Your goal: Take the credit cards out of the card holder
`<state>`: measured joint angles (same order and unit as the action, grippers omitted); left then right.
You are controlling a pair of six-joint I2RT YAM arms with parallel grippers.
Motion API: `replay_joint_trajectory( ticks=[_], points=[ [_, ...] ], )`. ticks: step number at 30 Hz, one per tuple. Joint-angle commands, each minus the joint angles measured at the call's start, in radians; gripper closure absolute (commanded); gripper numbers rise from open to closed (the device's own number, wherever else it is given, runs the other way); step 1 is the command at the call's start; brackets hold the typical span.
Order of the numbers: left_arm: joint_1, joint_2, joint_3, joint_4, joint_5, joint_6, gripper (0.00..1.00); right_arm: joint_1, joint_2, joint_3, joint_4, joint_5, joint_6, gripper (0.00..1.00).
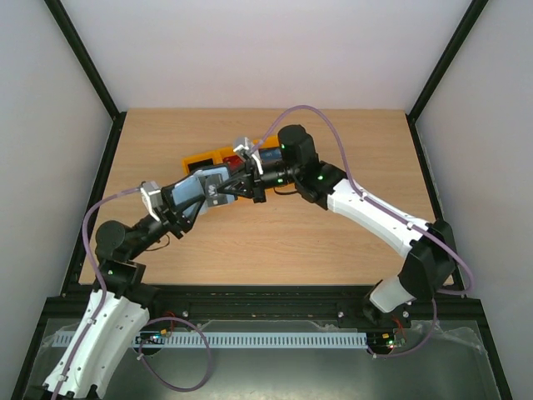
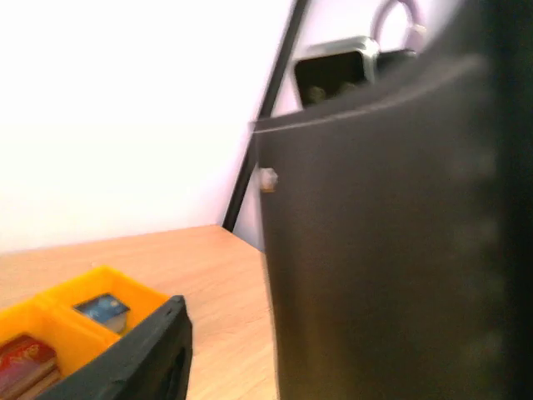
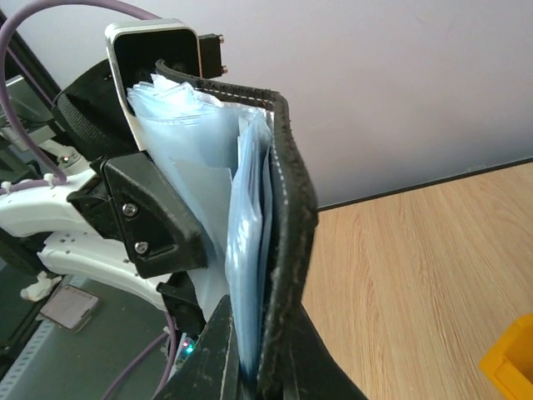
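Top external first: finds both arms reaching in over the table [image 1: 333, 242], the card holder [image 1: 215, 185] up off the wood between the left gripper [image 1: 200, 196] and the right gripper [image 1: 243, 179]. Just behind, joined yellow bins [image 1: 201, 158], partly hidden by the arms.

Right wrist: looks edge-on into the holder, spread open, black cover to the right, blue-grey pockets fanned to the left. Right gripper clamped tight on the lower edge, cover and pocket layers nipped between the jaws. One left finger [image 3: 150, 217] flat against the outermost pocket.

Left wrist: blurred. Black cover across the right half; near finger [image 2: 146, 358] standing off it, bare wood between. Far finger hidden, but the left gripper is opening and does not grip the holder.

Progress, as a judgement: partly done at least.
- A blue card [image 2: 104, 310] in one bin compartment, a red card [image 2: 25, 358] in the next, both outside the holder.
- A dark grey card at the holder's pockets, seen in the top external view.
- No other card edge visible among the pockets, but too tightly layered to rule one out.

Left to do, probably: check the remaining pockets, draw out anything inside, drop it in a bin, set the holder down.
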<state>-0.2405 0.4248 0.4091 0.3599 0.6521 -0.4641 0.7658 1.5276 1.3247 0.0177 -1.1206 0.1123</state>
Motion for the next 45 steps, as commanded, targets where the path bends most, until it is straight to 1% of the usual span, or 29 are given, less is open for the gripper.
replay_joint_trajectory(
  ticks=[1,4,6,8,11,12,13,14,15,16,17,18,19,21,22,24,26,28,31,34,37,42,45],
  points=[
    [0.022,-0.027,0.012,-0.041,-0.166,-0.028,0.41,-0.012,-0.064,-0.022,-0.018,0.139,0.019,0.98],
    [0.048,-0.047,0.016,-0.102,-0.3,-0.053,0.27,-0.016,-0.06,-0.014,-0.067,0.299,0.062,0.98],
    [0.066,-0.056,0.018,-0.126,-0.364,-0.058,0.22,-0.013,-0.037,0.017,-0.138,0.437,0.108,0.98],
    [0.08,-0.057,0.021,-0.151,-0.418,-0.082,0.21,0.001,0.0,0.073,-0.244,0.572,0.137,0.98],
    [0.099,-0.053,0.027,-0.176,-0.476,-0.117,0.22,0.056,0.052,0.148,-0.379,0.783,0.132,0.98],
    [0.104,-0.052,0.031,-0.176,-0.481,-0.12,0.25,0.078,0.07,0.172,-0.413,0.862,0.132,0.98],
    [0.107,-0.052,0.034,-0.168,-0.463,-0.116,0.3,0.096,0.088,0.194,-0.448,0.93,0.135,0.98],
    [0.108,-0.053,0.032,-0.146,-0.422,-0.107,0.4,0.11,0.108,0.228,-0.479,0.991,0.141,0.98],
    [0.107,-0.048,0.025,-0.107,-0.339,-0.117,0.5,0.125,0.129,0.249,-0.504,1.041,0.148,0.99],
    [0.105,-0.038,0.006,-0.056,-0.244,-0.156,0.59,0.138,0.151,0.275,-0.527,1.053,0.147,0.98],
    [0.094,-0.02,-0.012,-0.007,-0.147,-0.219,0.64,0.151,0.172,0.309,-0.539,1.041,0.136,0.98],
    [0.067,0.003,-0.028,0.023,-0.092,-0.281,0.67,0.164,0.188,0.324,-0.54,1.019,0.127,0.98],
    [0.032,0.023,-0.036,0.029,-0.077,-0.31,0.7,0.174,0.198,0.331,-0.532,0.989,0.116,0.98],
    [-0.016,0.05,-0.044,0.012,-0.089,-0.288,0.76,0.186,0.207,0.332,-0.499,0.917,0.101,0.98],
    [-0.031,0.061,-0.043,-0.004,-0.105,-0.268,0.77,0.188,0.209,0.33,-0.485,0.883,0.096,0.98],
    [-0.044,0.077,-0.045,-0.011,-0.137,-0.267,0.77,0.188,0.2,0.316,-0.455,0.787,0.073,0.98],
    [-0.035,0.074,-0.061,0.005,-0.177,-0.312,0.77,0.188,0.172,0.284,-0.409,0.708,0.052,0.98],
    [0.002,0.062,-0.084,0.023,-0.198,-0.379,0.78,0.188,0.148,0.262,-0.385,0.662,0.034,0.98],
    [0.039,0.057,-0.123,0.081,-0.184,-0.45,0.78,0.183,0.133,0.236,-0.374,0.592,0.009,0.98],
    [0.04,0.058,-0.138,0.081,-0.19,-0.465,0.78,0.181,0.134,0.243,-0.361,0.493,-0.01,0.98],
    [0.041,0.057,-0.139,0.099,-0.18,-0.464,0.78,0.177,0.123,0.24,-0.352,0.439,-0.028,0.98],
    [0.059,0.035,-0.146,0.079,-0.17,-0.456,0.78,0.153,0.091,0.212,-0.341,0.342,-0.048,0.98],
    [0.073,0.026,-0.152,0.094,-0.147,-0.459,0.76,0.133,0.066,0.191,-0.332,0.273,-0.062,0.98]
  ],
)
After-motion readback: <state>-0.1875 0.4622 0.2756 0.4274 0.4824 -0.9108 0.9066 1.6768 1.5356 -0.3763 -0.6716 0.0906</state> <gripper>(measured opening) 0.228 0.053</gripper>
